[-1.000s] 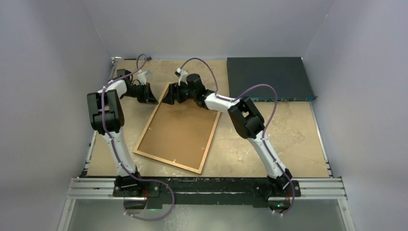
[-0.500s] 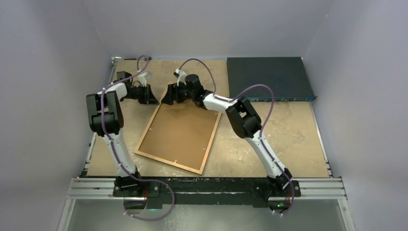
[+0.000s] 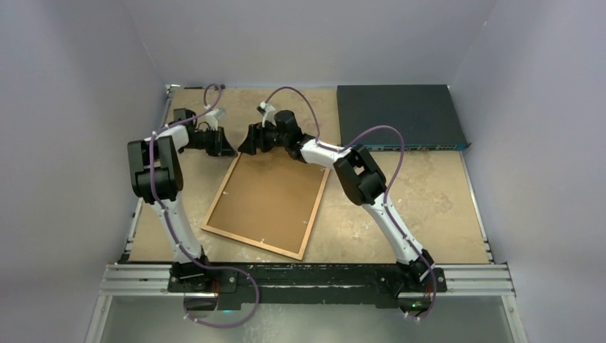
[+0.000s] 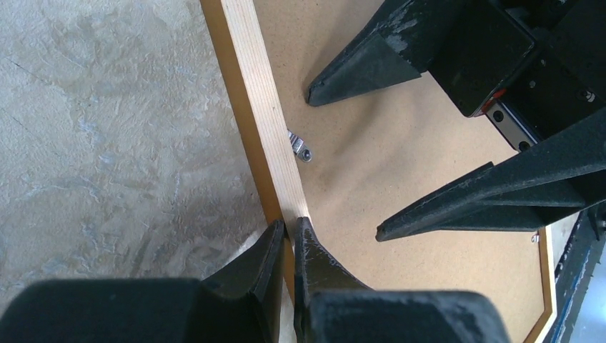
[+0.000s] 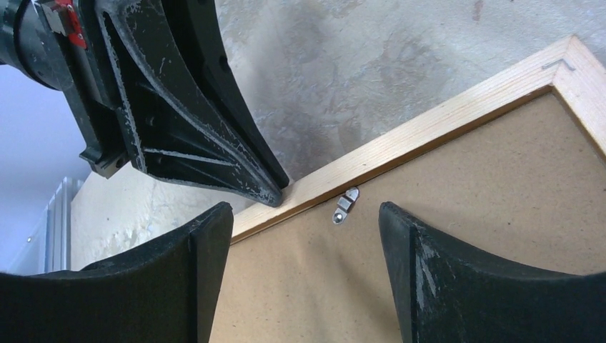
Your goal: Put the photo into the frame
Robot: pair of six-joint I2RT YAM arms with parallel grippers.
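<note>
The frame point(image 3: 250, 242) lies face down on the table with a plain brown backing board point(image 3: 268, 196) in it. The photo is out of view. My left gripper point(image 3: 227, 148) is shut at the frame's left side. Its tips point(image 4: 289, 223) rest on the light wooden rail point(image 4: 254, 93). My right gripper point(image 3: 246, 146) hovers open over the board's far end. In the right wrist view its fingers point(image 5: 305, 214) straddle a small metal clip point(image 5: 346, 205) beside the rail point(image 5: 443, 114), just short of the left gripper's tip point(image 5: 275, 193).
A dark blue flat box point(image 3: 396, 114) sits at the back right of the table. Grey walls close in the left, right and back. The arms' metal mounting rail point(image 3: 307, 275) runs along the near edge. More small clips dot the board's edges.
The right gripper has crept a little left and nearer the front. The left gripper has barely shifted. The frame has slid slightly to the right and toward the front.
</note>
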